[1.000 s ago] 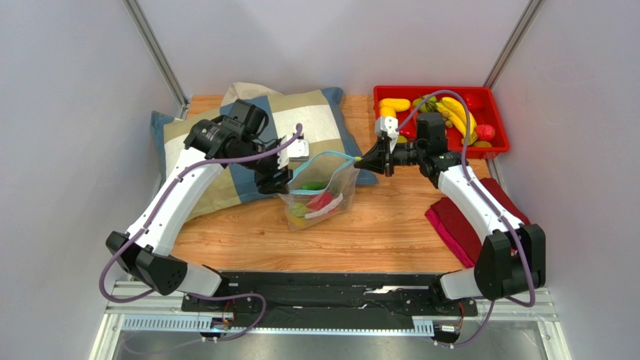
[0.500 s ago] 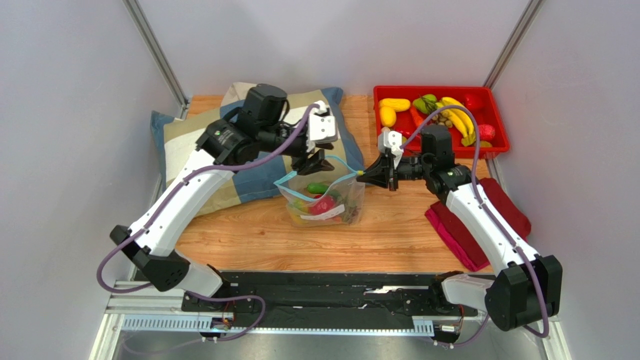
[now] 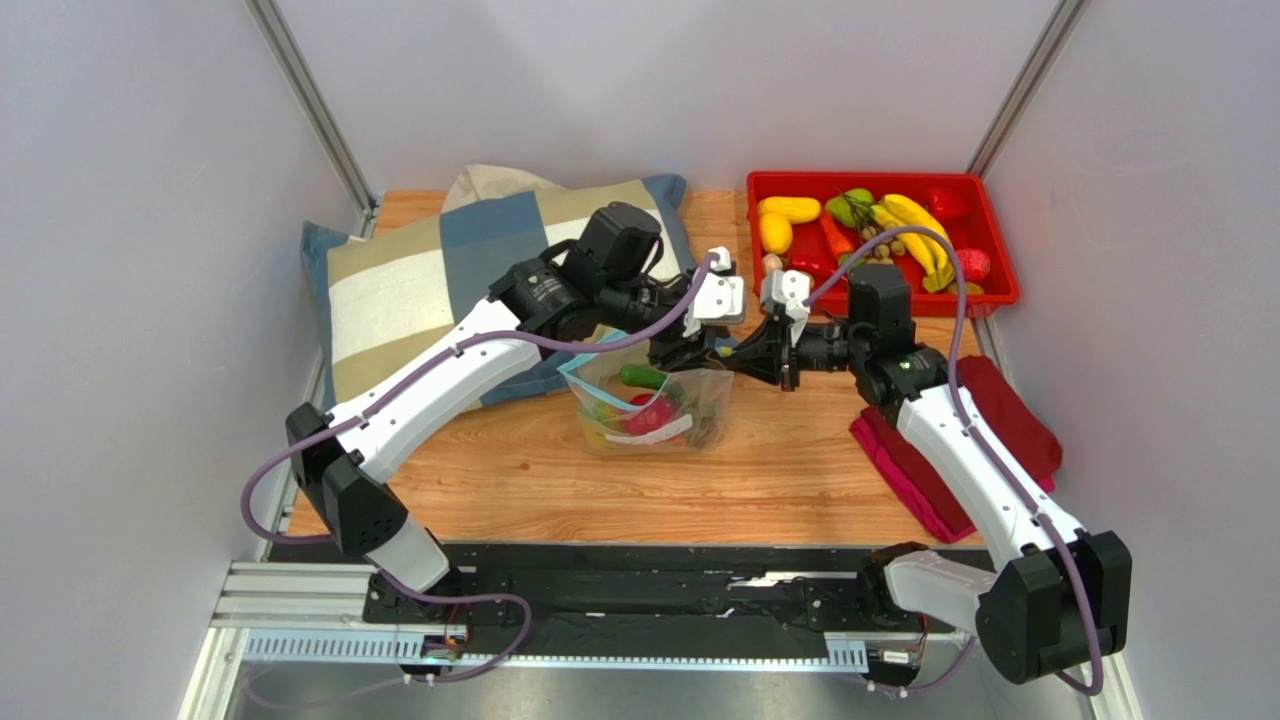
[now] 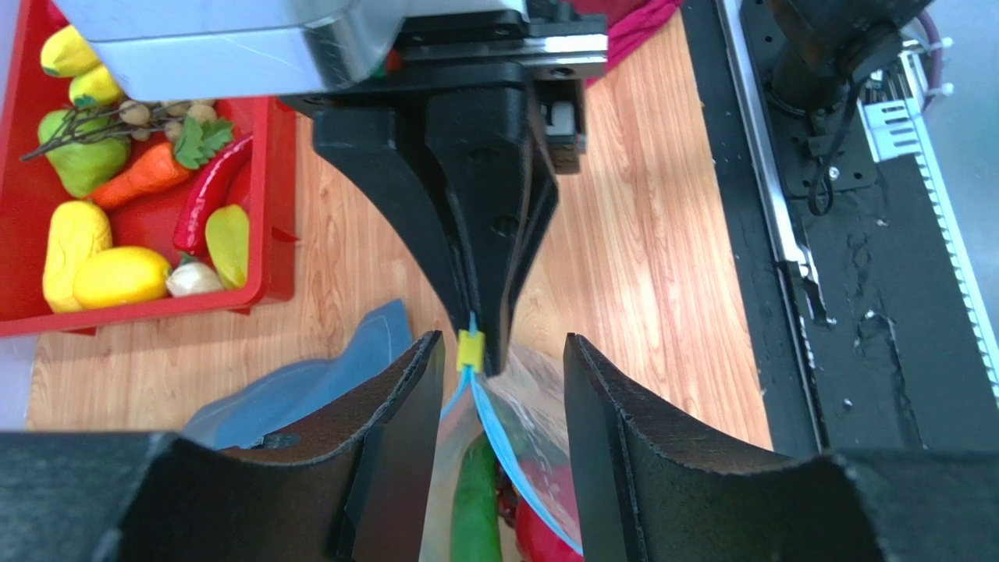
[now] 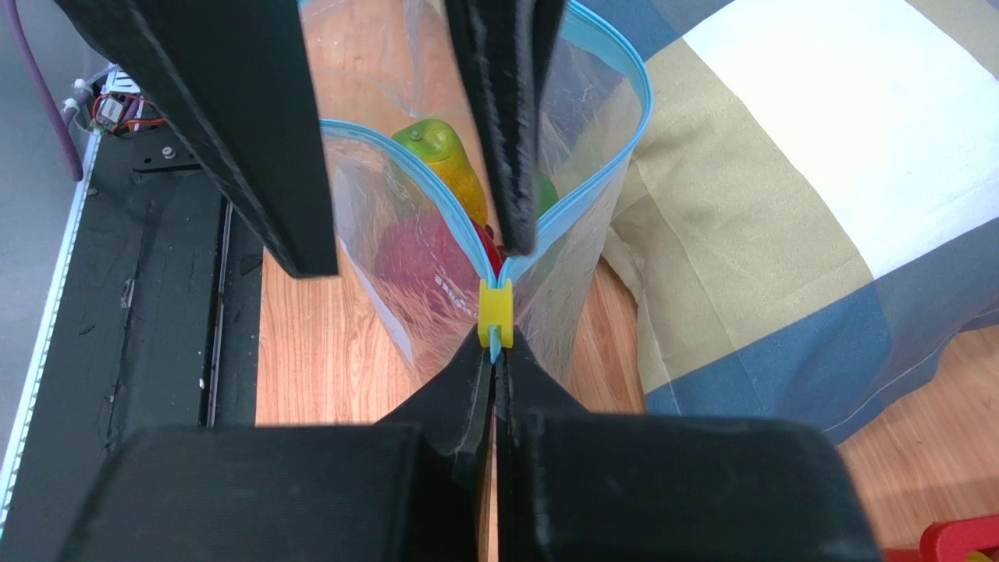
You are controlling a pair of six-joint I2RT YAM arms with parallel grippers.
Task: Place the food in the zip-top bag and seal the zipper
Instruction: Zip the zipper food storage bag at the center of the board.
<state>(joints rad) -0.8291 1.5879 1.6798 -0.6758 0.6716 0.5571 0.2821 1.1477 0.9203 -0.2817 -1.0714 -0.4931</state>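
The clear zip-top bag (image 3: 649, 405) stands on the wooden table with its mouth gaping. Inside it lie a green piece (image 4: 475, 504), a red piece (image 5: 413, 252) and a green-orange piece (image 5: 440, 158). The light blue zipper (image 5: 627, 105) has a yellow slider (image 5: 495, 314) at its right end. My right gripper (image 5: 495, 351) is shut on the zipper's end tab just behind the slider. My left gripper (image 4: 498, 351) is open, its fingers either side of the zipper at the slider. More food (image 3: 902, 225), including bananas and yellow and orange pieces, lies in the red tray.
The red tray (image 3: 872, 179) stands at the back right. A checked pillow (image 3: 436, 285) lies at the back left, touching the bag's far side. A dark red cloth (image 3: 992, 435) lies under my right arm. The black arm rail runs along the near edge.
My left arm has swung right from over the pillow to the bag's right end, facing the right gripper. The bag and the right gripper shifted slightly right and nearer.
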